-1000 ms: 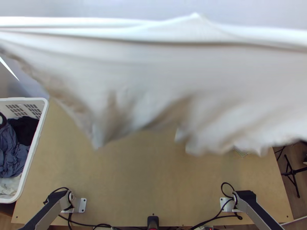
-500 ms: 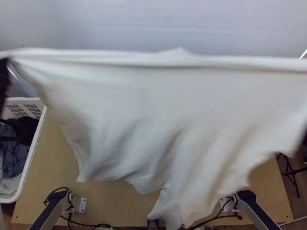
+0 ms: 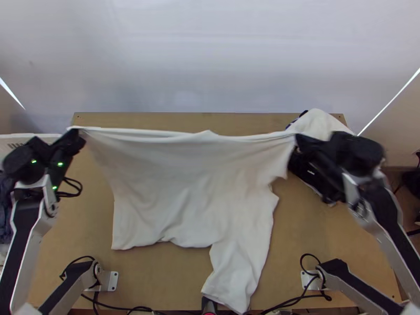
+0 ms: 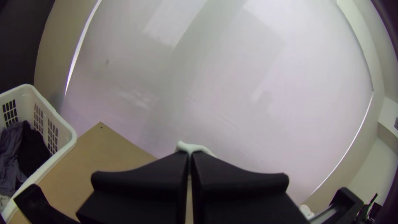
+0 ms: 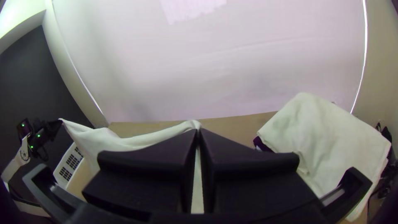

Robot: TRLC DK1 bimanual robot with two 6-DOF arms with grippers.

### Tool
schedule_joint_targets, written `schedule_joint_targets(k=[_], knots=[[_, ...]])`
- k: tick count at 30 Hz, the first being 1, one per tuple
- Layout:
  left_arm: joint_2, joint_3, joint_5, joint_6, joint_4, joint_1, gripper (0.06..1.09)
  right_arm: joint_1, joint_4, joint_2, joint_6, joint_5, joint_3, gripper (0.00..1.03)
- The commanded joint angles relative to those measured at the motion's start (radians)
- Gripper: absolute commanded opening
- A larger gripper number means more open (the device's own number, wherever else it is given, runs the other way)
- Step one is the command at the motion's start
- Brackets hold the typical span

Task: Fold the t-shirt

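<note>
T-shirt (image 3: pixel 194 189) stretched between left claw (image 3: pixel 77 132) and right claw (image 3: pixel 298 139), both clamping it, draping toward the table's (image 3: pixel 173 278) near edge.

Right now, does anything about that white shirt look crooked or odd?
Yes: the shirt is stretched between the left gripper and right gripper, but its lower edge looks lopsided, one part sticking out well past the rest.

Lettering, numerals and signs: none legible. In the views before me, I can read no label or brand name.
</note>
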Motion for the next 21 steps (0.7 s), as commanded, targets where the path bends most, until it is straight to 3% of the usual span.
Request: schedule_joint_targets(k=[1, 8, 21], knots=[[0.219, -0.064, 0.005, 0.024, 0.194, -0.012, 0.09, 0.034, 0.164, 0.280, -0.040, -0.006, -0.012, 0.03], [0.563, 0.086, -0.002, 0.018, 0.305, -0.021, 0.09, 0.001, 0.227, 0.541, -0.054, -0.008, 0.164, 0.03], [1.029, 0.485, -0.004, 0.050, 0.285, -0.016, 0.09, -0.132, 0.227, 0.888, -0.047, -0.019, 0.480, 0.03]])
